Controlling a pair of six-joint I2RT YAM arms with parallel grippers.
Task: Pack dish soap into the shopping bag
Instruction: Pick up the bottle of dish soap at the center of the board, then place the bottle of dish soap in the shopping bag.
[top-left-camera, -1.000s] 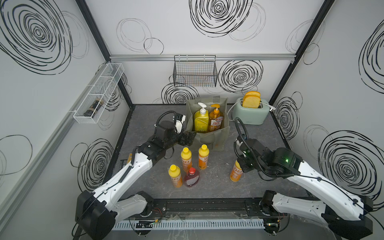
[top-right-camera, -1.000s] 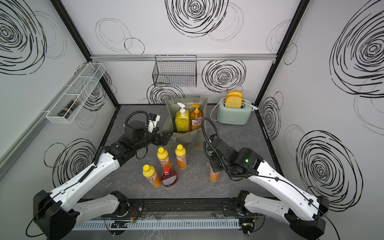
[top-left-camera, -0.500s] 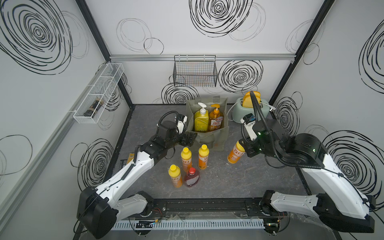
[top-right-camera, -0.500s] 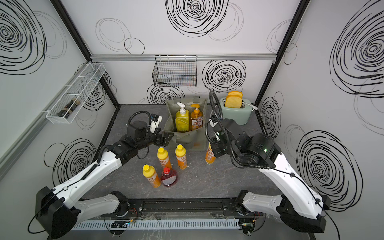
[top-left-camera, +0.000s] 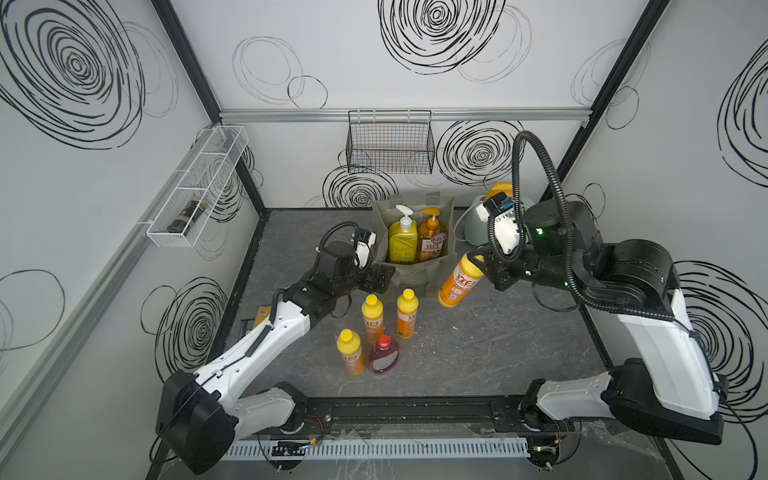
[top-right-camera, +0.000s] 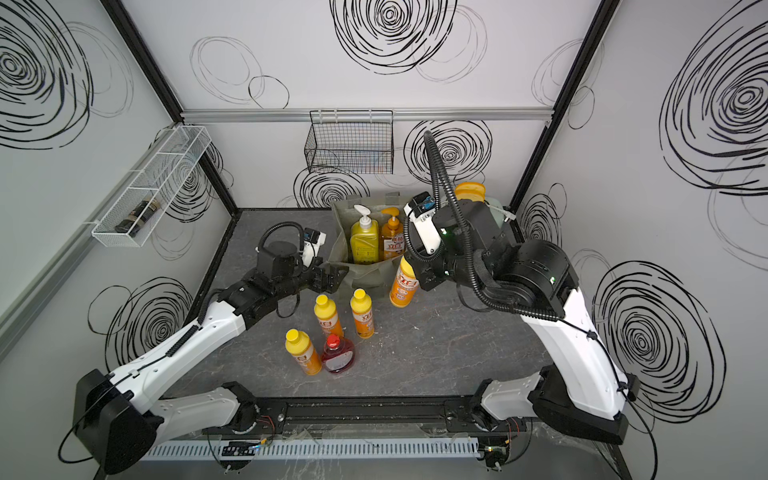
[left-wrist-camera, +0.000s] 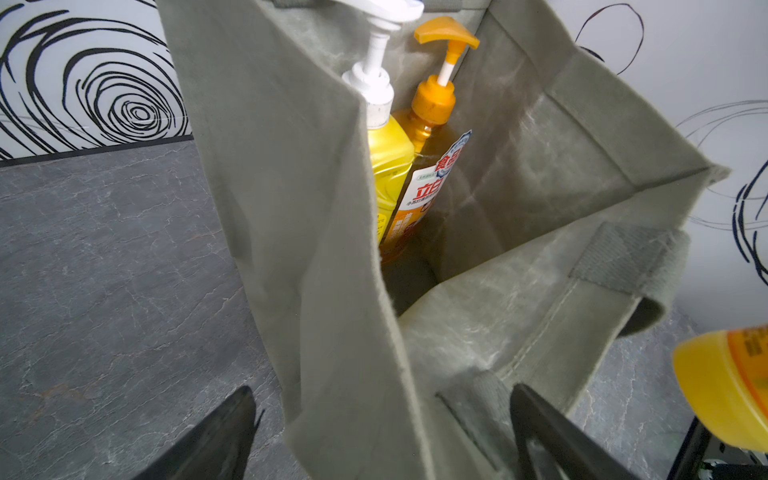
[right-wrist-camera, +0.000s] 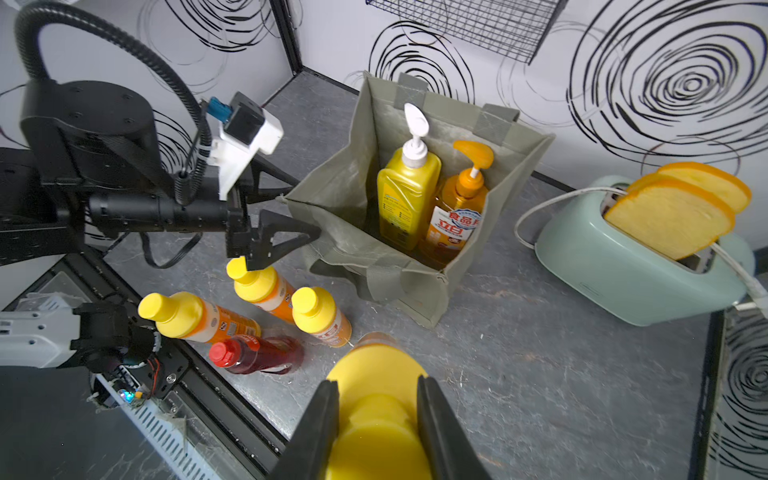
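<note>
While right gripper (right-wrist-camera: 376, 390) clamps a small orange bottle (top-left-camera: 459, 282) near shopping bag (top-left-camera: 419, 274), left gripper (top-left-camera: 380, 279) (jaws wide) straddles its corner, probably steadying.

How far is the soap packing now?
Done: the yellow pump bottle and amber pump bottle stand in the bag. In hand: the right gripper holds a small bottle lifted beside the bag; the open left gripper is at its corner. Left: three small bottles and the red bottle on the table.
</note>
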